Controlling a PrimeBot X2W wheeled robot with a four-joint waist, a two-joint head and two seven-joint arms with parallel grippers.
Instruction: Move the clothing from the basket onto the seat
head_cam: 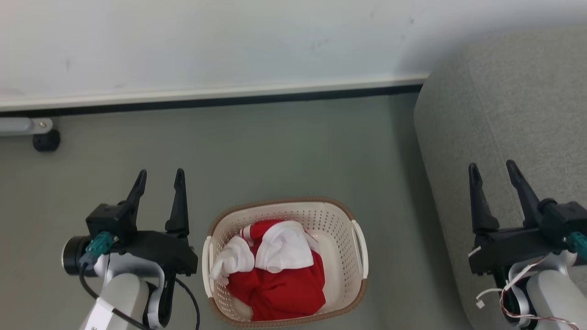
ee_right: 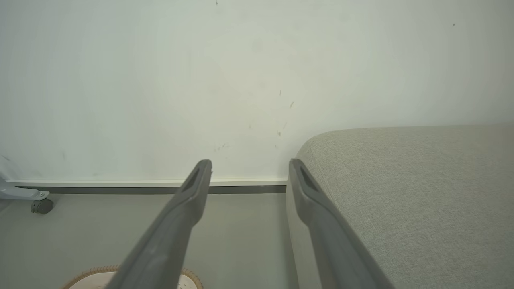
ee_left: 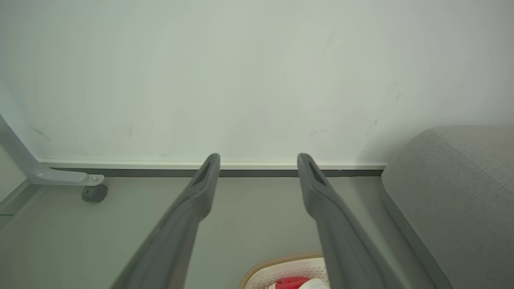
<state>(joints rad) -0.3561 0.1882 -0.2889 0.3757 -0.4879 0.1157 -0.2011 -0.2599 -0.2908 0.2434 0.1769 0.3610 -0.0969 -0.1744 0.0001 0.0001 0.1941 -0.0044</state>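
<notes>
The basket [head_cam: 299,214] stands on the floor [head_cam: 275,146], to the left of the seat [head_cam: 513,105] — inside it lies the clothing [head_cam: 279,279], a crumpled red-and-white heap. The left end effector [head_cam: 161,173] and the right end effector [head_cam: 491,165] both stand wide, holding nothing.

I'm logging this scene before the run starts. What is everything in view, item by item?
clothing: one heap, number of garments unclear, red and white, inside the basket
basket: one, cream with brown rim, on the floor
seat: one, grey fabric, right of the basket
caster wheel: one, black, far left under a grey metal leg
skirting: one strip, white over dark, at the wall's foot
wall: one, pale
floor: one, grey-green
left pincer: one, dark, open, empty, left of the basket
right pincer: one, dark, open, empty, over the seat's edge
</notes>
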